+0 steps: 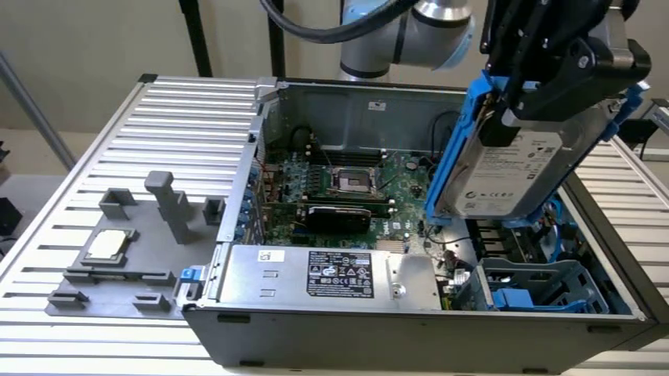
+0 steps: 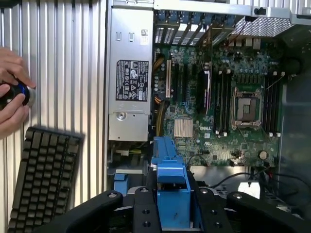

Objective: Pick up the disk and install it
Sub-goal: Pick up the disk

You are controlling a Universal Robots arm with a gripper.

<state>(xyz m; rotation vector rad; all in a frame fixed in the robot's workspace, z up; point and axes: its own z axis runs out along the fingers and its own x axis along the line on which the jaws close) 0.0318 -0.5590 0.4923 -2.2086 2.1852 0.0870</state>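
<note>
The jaws of the gripper (image 1: pixel 559 102) are clamping the disk (image 1: pixel 512 168) by a blue rail at its top end, one black finger pressing on each side of the rail. In the upper right of the exterior view the disk is hanging steeply tilted, its white label facing the camera, above the open computer case (image 1: pixel 243 149) and clear of everything inside it. Below the disk, at the lower right of that view, a blue drive cage (image 1: pixel 544 286) is sitting in the corner of the case. The green motherboard (image 1: pixel 345 184) is lying across the middle of the case, and the silver power supply (image 1: pixel 313 274) with a black label is occupying the near wall. On the exterior view's left, a small square chip (image 1: pixel 108 244) is resting on a grey fixture (image 1: pixel 157 219) on the slatted table (image 1: pixel 188 110). In the wrist view the gripper (image 2: pixel 172 216) is holding a blue rail of the disk (image 2: pixel 171 187) between its black fingers over the case, while a person's hand (image 2: pixel 10 94) is resting on a dark round object (image 2: pixel 19 93) beside a black keyboard (image 2: pixel 43 179).
</note>
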